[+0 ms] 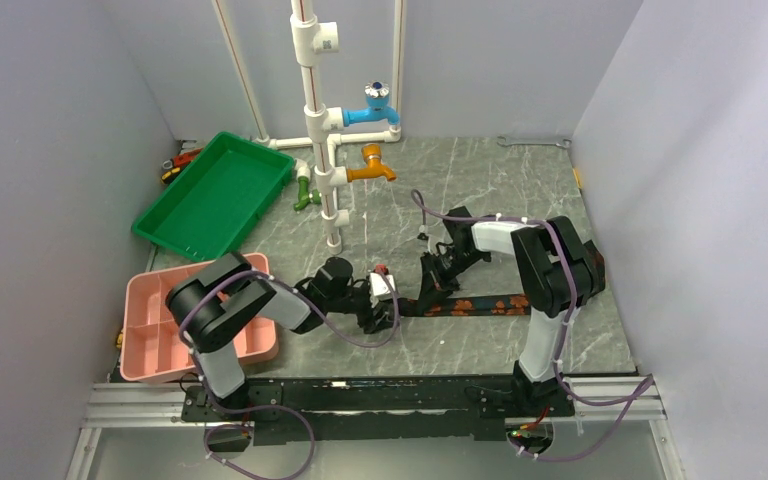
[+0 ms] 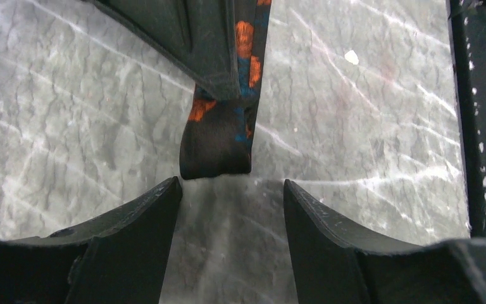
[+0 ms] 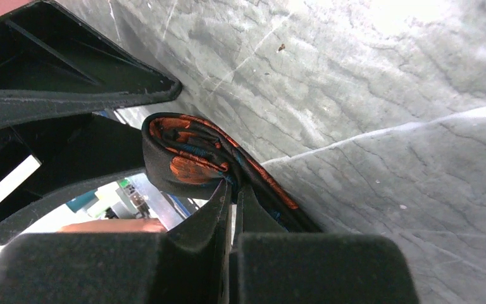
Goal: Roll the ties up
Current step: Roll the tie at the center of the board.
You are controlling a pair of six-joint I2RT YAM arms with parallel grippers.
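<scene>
Both low: right hand (image 3: 234,190) pinching folded tie (image 3: 183,164); left hand (image 2: 231,185) spread.

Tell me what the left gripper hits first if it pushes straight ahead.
The left gripper would likely first meet the folded end of the black orange-flowered fabric necktie, just ahead; depth is unclear.

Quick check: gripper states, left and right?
Left gripper: open, holding nothing.
Right gripper: closed on the tie.

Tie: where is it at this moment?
Top view: the tie stretches across the table right of centre; its folded left end is pinched by the right gripper, just ahead of the open left gripper.
</scene>
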